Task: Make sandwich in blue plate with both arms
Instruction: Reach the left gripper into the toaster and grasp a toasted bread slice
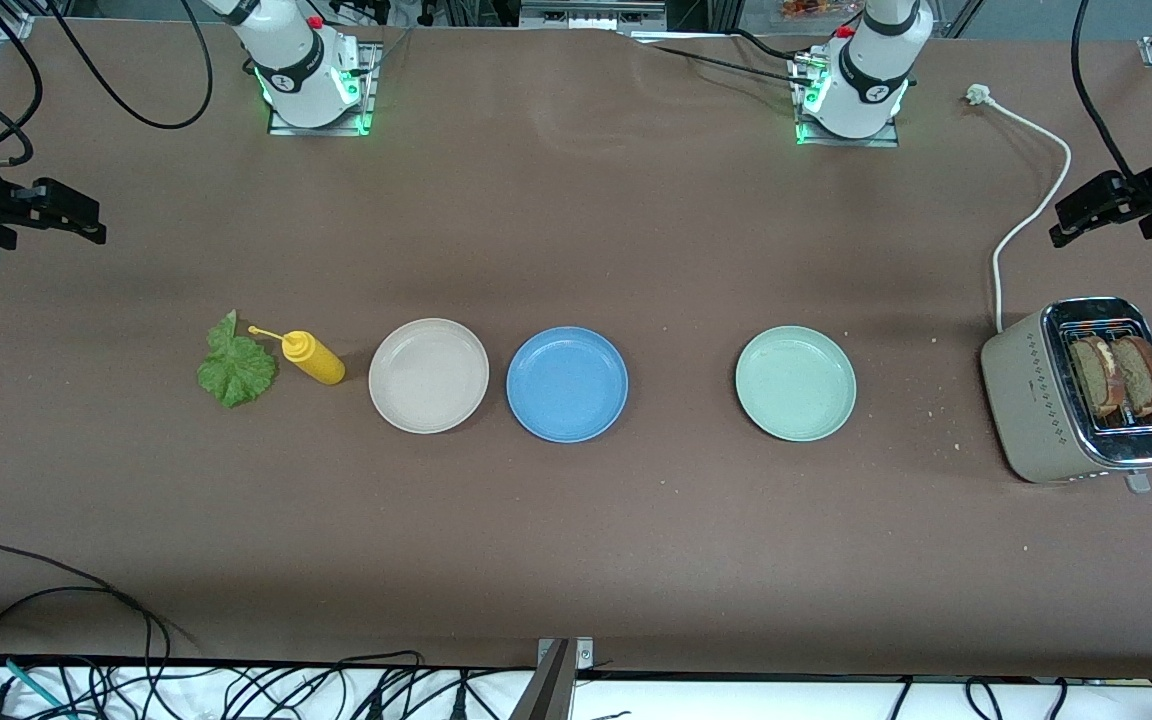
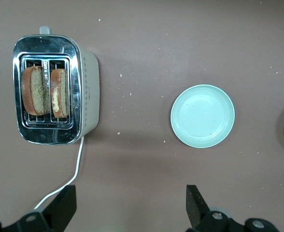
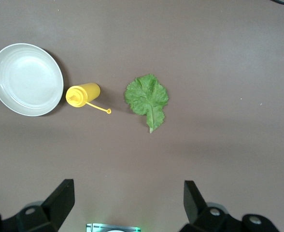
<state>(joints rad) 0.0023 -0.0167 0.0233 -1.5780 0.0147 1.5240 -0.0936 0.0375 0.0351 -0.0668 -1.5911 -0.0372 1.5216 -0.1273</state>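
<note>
Blue plate (image 1: 566,384) sits bare on the brown table (image 1: 576,540); left gripper (image 2: 131,205) and right gripper (image 3: 129,200) jaws apart.

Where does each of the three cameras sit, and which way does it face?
Front view: high across the table, facing both arm bases; left gripper and right gripper hang open at the table's ends.
Left wrist view: looks down on toaster and pale green plate; own fingers show.
Right wrist view: looks down on lettuce leaf, yellow bottle, beige plate.
Each wrist view's things also appear in the front view.
</note>
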